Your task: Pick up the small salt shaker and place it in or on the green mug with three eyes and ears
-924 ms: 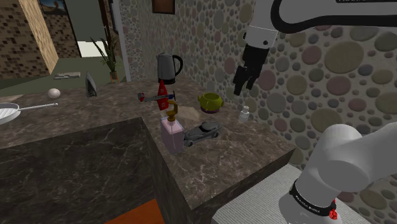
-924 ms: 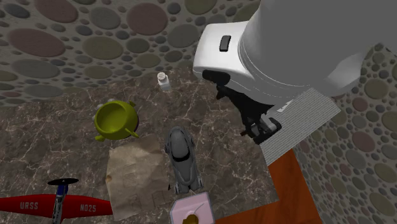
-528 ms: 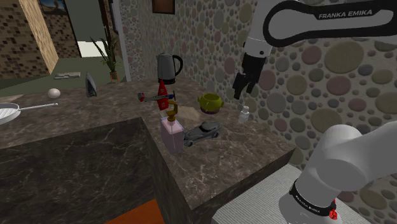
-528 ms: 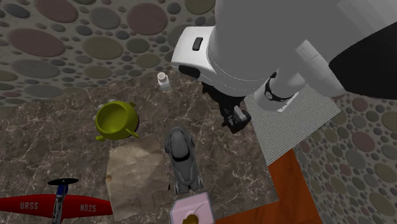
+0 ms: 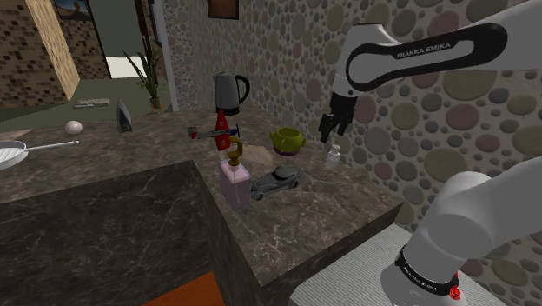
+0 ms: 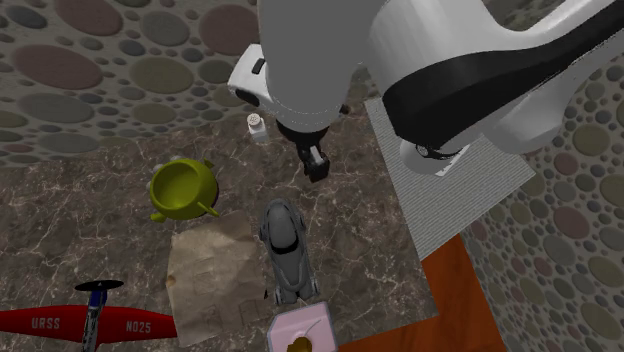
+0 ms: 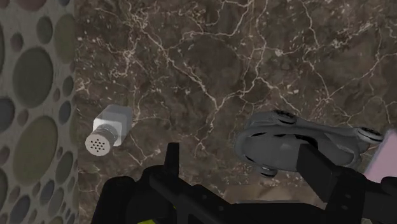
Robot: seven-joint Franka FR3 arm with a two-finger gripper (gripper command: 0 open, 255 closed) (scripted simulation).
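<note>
Hovering over the small white salt shaker (image 5: pixel 333 156), the all-black two-finger tool (image 5: pixel 333 130) is open and empty, so this is the approach. The shaker stands on the dark marbled counter (image 5: pixel 330 200) by the pebbled wall, near the olive-green eared mug (image 5: pixel 287 139). Next it should centre over the shaker and descend. The wrist view reveals the offset: the shaker lies outside the fingers (image 7: pixel 170 156), one of which partly hides a grey toy car (image 7: pixel 280 137).

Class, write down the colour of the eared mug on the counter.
Olive, yellowish green; the mug shows best in the second exterior view, seen from above.
</note>
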